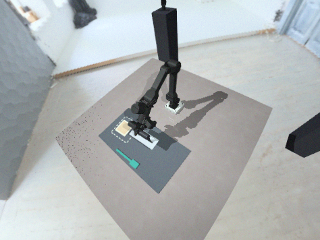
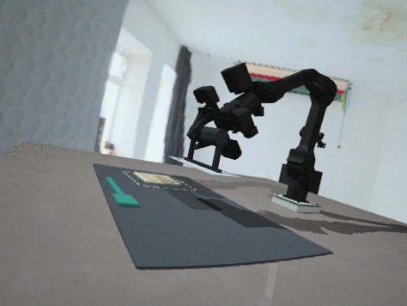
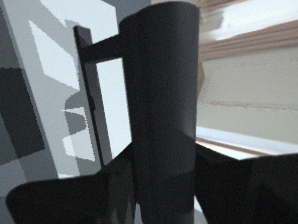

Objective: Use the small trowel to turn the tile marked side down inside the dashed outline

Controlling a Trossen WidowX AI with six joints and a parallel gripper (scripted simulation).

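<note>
The tile (image 1: pixel 122 128) (image 2: pixel 157 178) lies flat on the mat inside the dashed outline (image 1: pixel 127 141). Its upper face shows a cream rim and a tan middle; I cannot make out a mark. My gripper (image 1: pixel 139 132) (image 2: pixel 223 136) (image 3: pixel 156 142) is shut on the black round handle of the trowel. The trowel's flat white blade (image 1: pixel 150 143) (image 2: pixel 180 160) (image 3: pixel 112 95) hangs above the mat beside the tile, apart from it, with its shadow on the mat. The arm partly hides the outline's right side in the top view. The tile is not seen in the wrist view.
A teal flat tool (image 1: pixel 134 164) (image 2: pixel 125 200) with a long thin handle lies on the dark mat (image 1: pixel 162 175) (image 2: pixel 193 241), in front of the outline. The arm's white base plate (image 1: pixel 178 110) (image 2: pixel 309 209) stands on the brown table (image 1: pixel 216 141) (image 2: pixel 56 241) behind the mat.
</note>
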